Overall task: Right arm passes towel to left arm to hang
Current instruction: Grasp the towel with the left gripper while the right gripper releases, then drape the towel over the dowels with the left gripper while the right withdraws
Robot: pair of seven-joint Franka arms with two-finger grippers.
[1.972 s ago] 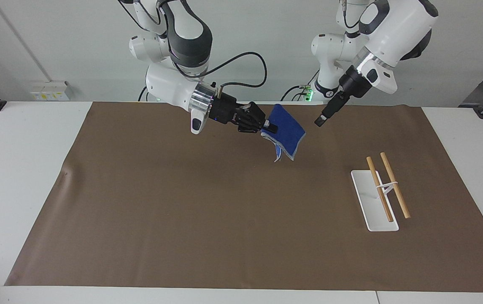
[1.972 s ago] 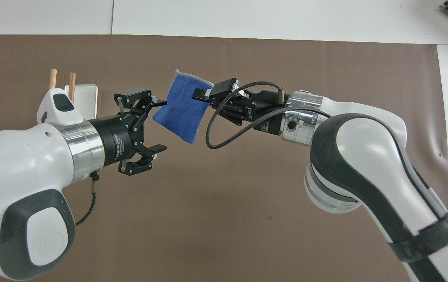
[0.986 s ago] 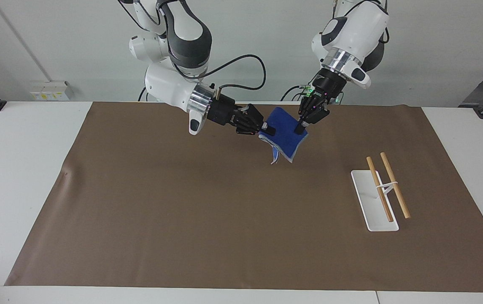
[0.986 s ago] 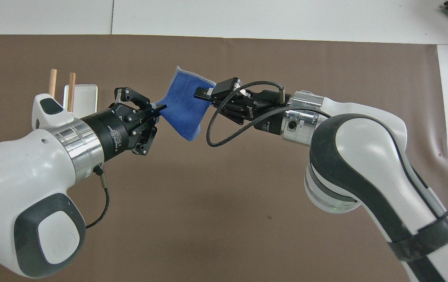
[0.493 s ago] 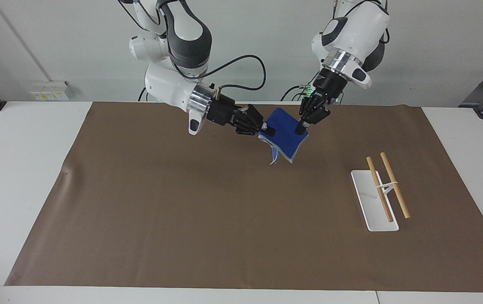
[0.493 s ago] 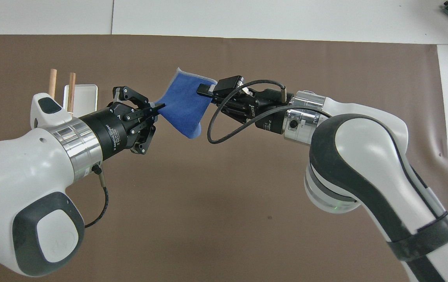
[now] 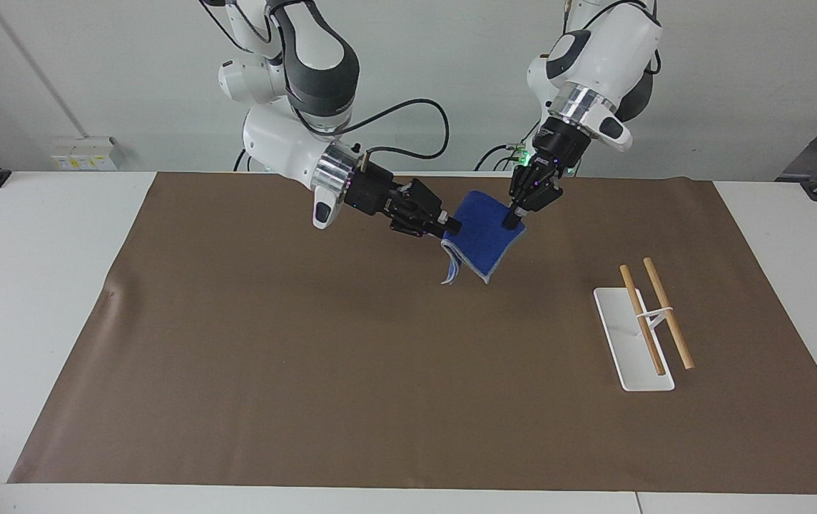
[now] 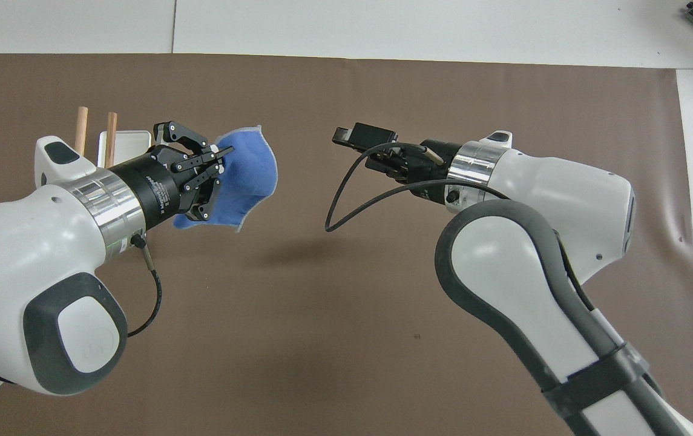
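The deep blue towel (image 7: pixel 483 239) hangs in the air over the brown mat, nearer to the robots than the rack. My left gripper (image 7: pixel 512 220) is shut on its upper corner. In the overhead view the towel (image 8: pixel 250 174) hangs from the left gripper (image 8: pixel 216 160) alone, and my right gripper (image 8: pixel 344 135) stands well apart from it, empty. In the facing view the right gripper (image 7: pixel 452 227) is still at the towel's edge toward the right arm's end.
A white rack base (image 7: pixel 633 350) with two wooden dowels (image 7: pixel 654 314) stands on the brown mat (image 7: pixel 308 357) toward the left arm's end; it also shows in the overhead view (image 8: pixel 128 140). A black cable loops above the right wrist.
My left gripper closed on the towel's corner. My right gripper let go and drew back toward its own end; the towel swung over to the left gripper.
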